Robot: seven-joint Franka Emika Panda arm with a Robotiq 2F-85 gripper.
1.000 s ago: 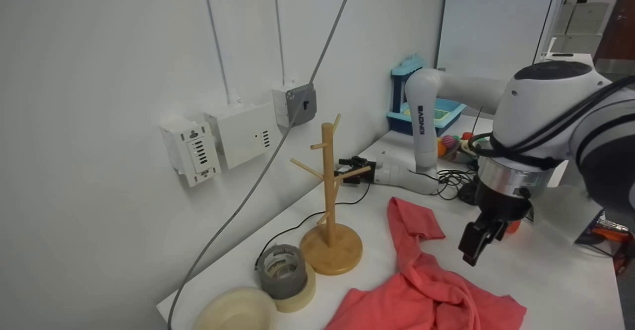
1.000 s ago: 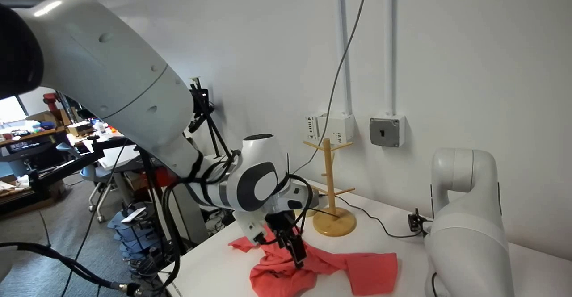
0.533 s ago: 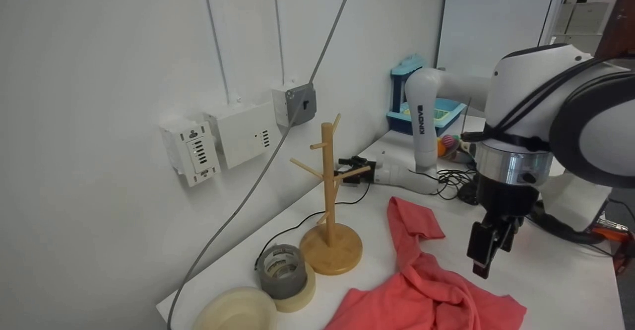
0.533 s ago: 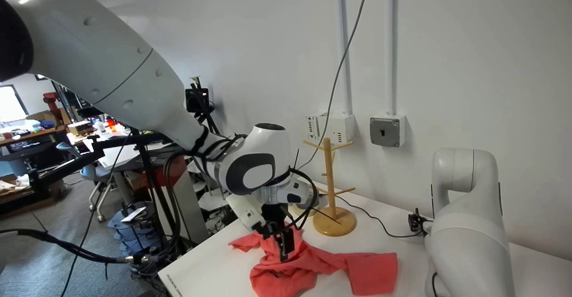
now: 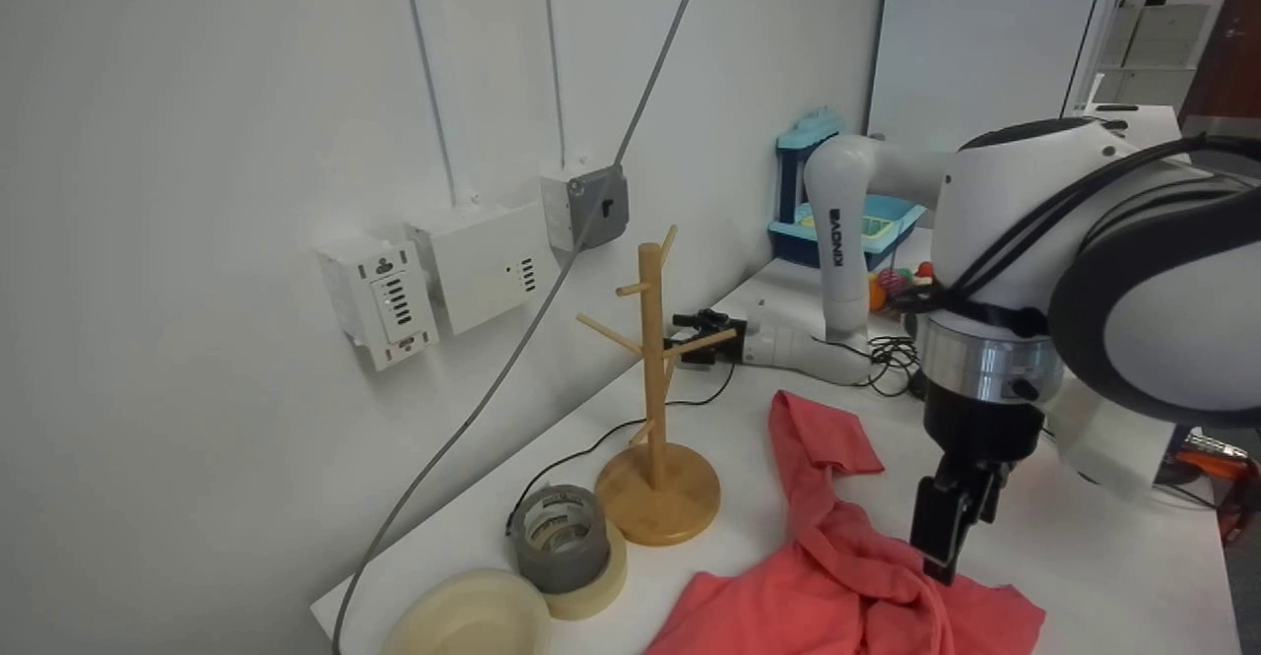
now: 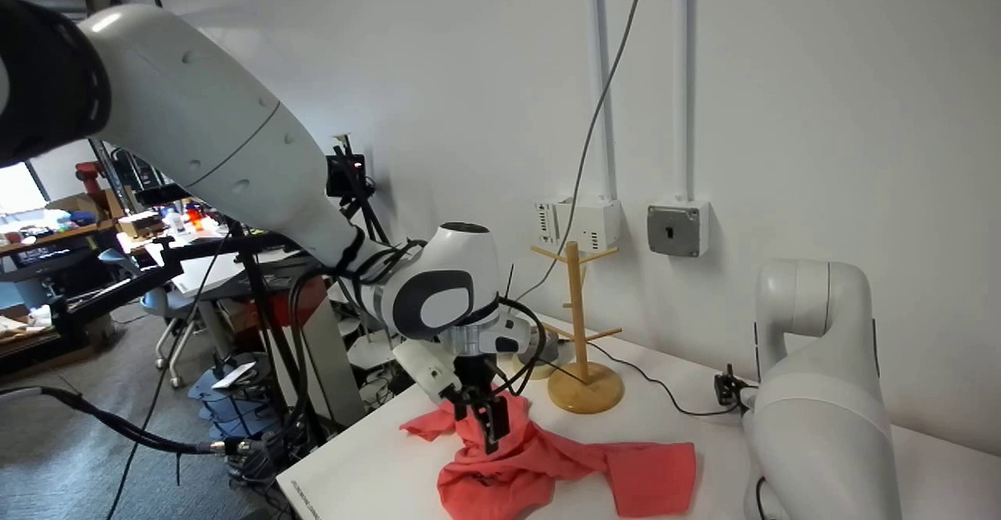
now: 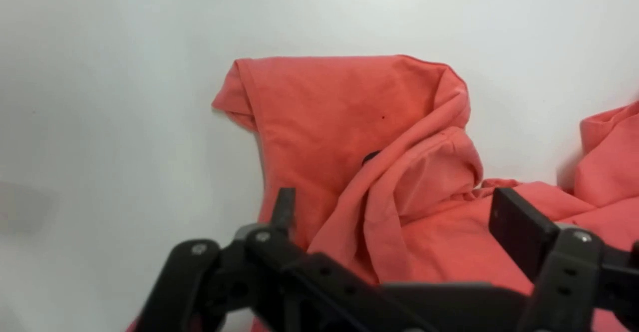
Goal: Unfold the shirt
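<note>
The coral-red shirt [image 5: 778, 606] lies crumpled on the white table, with one sleeve stretched out; it also shows in an exterior view [image 6: 641, 473]. In the wrist view the shirt [image 7: 319, 107] has a flat folded part at the top and twisted folds between the fingers. A small black mark is partly covered by a fold. My gripper [image 7: 394, 209] is open, pointing down, with nothing held between its fingers. In both exterior views the gripper [image 5: 946, 537] [image 6: 491, 430] appears above the shirt; the exact height is hard to tell.
A wooden mug tree [image 5: 654, 369] stands near the wall beside the shirt. Tape rolls [image 5: 564, 542] and a beige bowl [image 5: 468, 621] are close to it. A second white arm [image 6: 821, 410] stands on the table [image 6: 367, 465] past the stretched sleeve. A thin cable crosses the table.
My gripper has shifted over the shirt, moving slightly left in an exterior view. The shirt has not visibly moved.
</note>
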